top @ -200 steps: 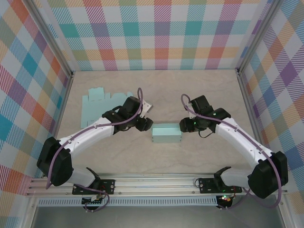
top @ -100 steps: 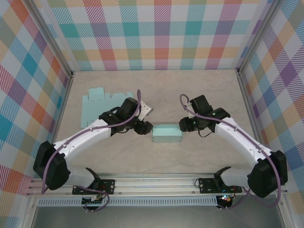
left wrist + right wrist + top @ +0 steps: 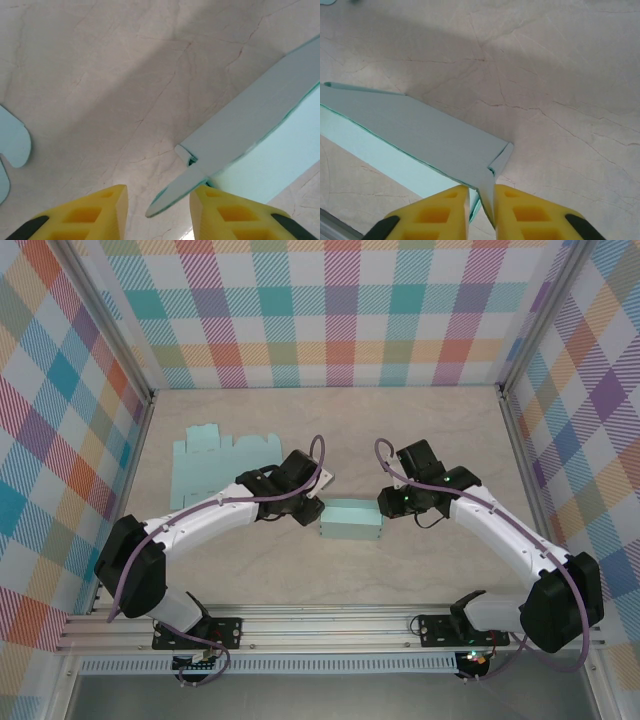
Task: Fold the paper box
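Note:
The pale teal paper box [image 3: 350,521] lies folded into a long block at the table's middle. My left gripper [image 3: 312,509] is at its left end and stands open. In the left wrist view the rounded end flap [image 3: 176,193] pokes between the yellow fingers [image 3: 95,214] and touches neither clearly. The box's side [image 3: 252,120] runs up to the right. My right gripper [image 3: 386,504] is at the box's right end, and its fingers [image 3: 532,216] are closing on the thin end flap [image 3: 488,187], with the box's top panel [image 3: 415,131] stretching left.
A flat unfolded teal box blank [image 3: 222,466] lies at the back left of the table, and its rounded tab [image 3: 12,145] shows at the left wrist view's edge. Metal frame posts and checked walls ring the marbled table [image 3: 430,440].
My left gripper has come down a little at the box's left end with the flap between its fingers. The right gripper and the box have barely moved.

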Controlling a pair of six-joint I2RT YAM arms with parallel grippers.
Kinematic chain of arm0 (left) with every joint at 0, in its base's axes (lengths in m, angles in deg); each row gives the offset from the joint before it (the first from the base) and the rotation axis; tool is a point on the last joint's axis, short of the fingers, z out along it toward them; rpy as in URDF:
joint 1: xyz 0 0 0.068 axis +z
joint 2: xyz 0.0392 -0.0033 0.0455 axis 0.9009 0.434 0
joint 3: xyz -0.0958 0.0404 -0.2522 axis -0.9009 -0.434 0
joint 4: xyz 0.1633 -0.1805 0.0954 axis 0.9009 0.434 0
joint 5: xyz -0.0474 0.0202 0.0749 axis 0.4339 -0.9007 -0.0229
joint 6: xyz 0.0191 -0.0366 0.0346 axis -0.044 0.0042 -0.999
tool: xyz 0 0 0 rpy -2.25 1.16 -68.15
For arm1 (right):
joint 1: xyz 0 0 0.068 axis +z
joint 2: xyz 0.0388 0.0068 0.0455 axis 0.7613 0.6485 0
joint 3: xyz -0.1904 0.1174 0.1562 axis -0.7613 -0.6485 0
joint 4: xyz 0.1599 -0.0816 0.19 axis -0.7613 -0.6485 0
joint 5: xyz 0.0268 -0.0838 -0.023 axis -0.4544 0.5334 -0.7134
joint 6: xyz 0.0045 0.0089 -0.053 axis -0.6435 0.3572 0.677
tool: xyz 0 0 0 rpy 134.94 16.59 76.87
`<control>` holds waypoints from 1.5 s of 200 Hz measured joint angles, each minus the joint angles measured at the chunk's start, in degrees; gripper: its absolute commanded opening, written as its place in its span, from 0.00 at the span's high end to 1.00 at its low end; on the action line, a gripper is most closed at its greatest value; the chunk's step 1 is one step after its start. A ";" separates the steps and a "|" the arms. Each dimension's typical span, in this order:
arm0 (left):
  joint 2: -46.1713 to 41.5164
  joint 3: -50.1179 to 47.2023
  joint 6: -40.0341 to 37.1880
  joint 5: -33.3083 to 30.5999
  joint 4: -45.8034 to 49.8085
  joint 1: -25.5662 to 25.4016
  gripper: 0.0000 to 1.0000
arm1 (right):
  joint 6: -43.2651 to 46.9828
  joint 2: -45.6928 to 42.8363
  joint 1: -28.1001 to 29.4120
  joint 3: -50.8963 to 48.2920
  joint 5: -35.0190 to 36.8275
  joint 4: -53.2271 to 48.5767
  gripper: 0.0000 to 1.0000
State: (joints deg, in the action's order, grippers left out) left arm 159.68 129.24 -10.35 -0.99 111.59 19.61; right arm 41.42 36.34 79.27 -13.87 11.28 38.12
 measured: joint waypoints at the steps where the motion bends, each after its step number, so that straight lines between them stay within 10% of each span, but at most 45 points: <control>1: 0.00 0.02 0.02 -0.02 0.02 0.00 0.63 | 0.02 0.00 0.00 0.00 0.00 0.00 0.84; 127: 0.81 2.58 9.09 -0.87 0.15 -2.10 1.00 | -3.28 -0.24 2.89 0.00 3.13 0.26 0.97; 300: -1.20 -4.07 25.16 -5.40 -10.82 -4.09 1.00 | -19.78 -5.27 4.94 -7.02 7.72 9.90 0.98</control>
State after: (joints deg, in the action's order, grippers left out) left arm 158.47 125.18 14.80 -6.39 100.77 15.52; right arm 21.64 31.07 84.21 -20.88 19.00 48.02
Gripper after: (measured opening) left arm 0.049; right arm 0.062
